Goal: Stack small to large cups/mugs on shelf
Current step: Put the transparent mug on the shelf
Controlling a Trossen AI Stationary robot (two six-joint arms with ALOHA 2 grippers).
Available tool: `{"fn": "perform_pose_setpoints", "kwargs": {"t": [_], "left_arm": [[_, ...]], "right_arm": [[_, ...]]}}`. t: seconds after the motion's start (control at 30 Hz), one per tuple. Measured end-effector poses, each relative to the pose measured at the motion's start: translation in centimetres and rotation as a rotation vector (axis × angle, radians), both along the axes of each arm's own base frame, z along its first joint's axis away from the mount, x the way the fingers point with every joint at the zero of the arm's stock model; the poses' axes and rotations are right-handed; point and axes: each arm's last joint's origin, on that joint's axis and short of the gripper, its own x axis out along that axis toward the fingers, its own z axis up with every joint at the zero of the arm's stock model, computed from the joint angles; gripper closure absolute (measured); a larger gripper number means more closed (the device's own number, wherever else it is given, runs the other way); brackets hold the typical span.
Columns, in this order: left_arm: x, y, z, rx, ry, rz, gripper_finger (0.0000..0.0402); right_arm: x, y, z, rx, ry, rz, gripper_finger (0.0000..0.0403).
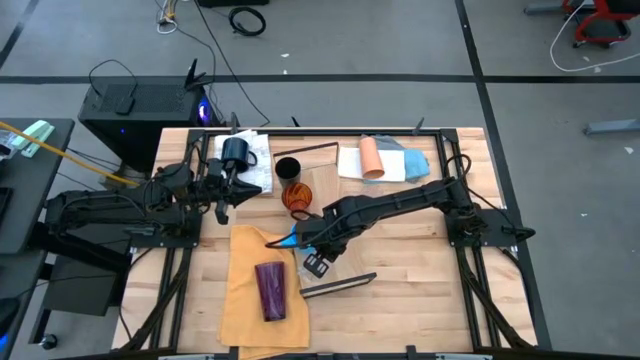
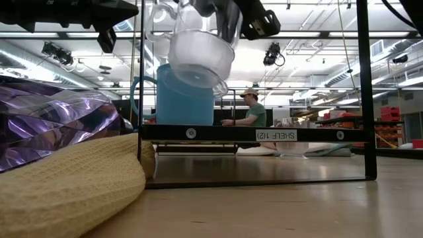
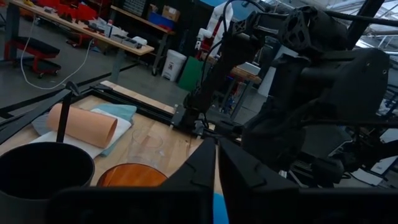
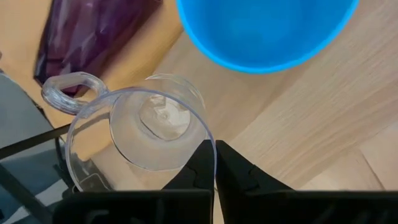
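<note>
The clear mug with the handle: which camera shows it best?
The right wrist view: the clear mug fills the picture, handle and rim plain, pinched by the right end effector. The low view shows it tilted from below; the other two views do not show it clearly.

Clear handled cup (image 4: 140, 134) pinched at the rim, hanging tilted just above the bright blue mug (image 2: 177, 96), which stands upright on the shelf (image 2: 264, 135), a thin dark-framed board raised off the table. Purple tumbler (image 1: 272, 290) lying on its side on the yellow cloth, orange tumbler (image 1: 296, 196) and black cup (image 1: 287, 167) upright close together near the middle. Peach cup (image 1: 371, 157) tipped over on the folded cloths at the back, dark navy mug (image 1: 236, 151) on the white cloth at back left.
</note>
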Motion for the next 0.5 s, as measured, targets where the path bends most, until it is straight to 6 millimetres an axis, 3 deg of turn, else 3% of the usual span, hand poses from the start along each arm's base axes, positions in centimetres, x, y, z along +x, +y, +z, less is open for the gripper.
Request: {"fn": "perform_pose_setpoints", "kwargs": {"t": [0.5], "left_arm": [[0.00,0.00,0.00,0.000,0.000,0.000,0.0370]], "right_arm": [[0.20,0.27,-0.51,0.003,-0.014,-0.012,0.0393]]}}
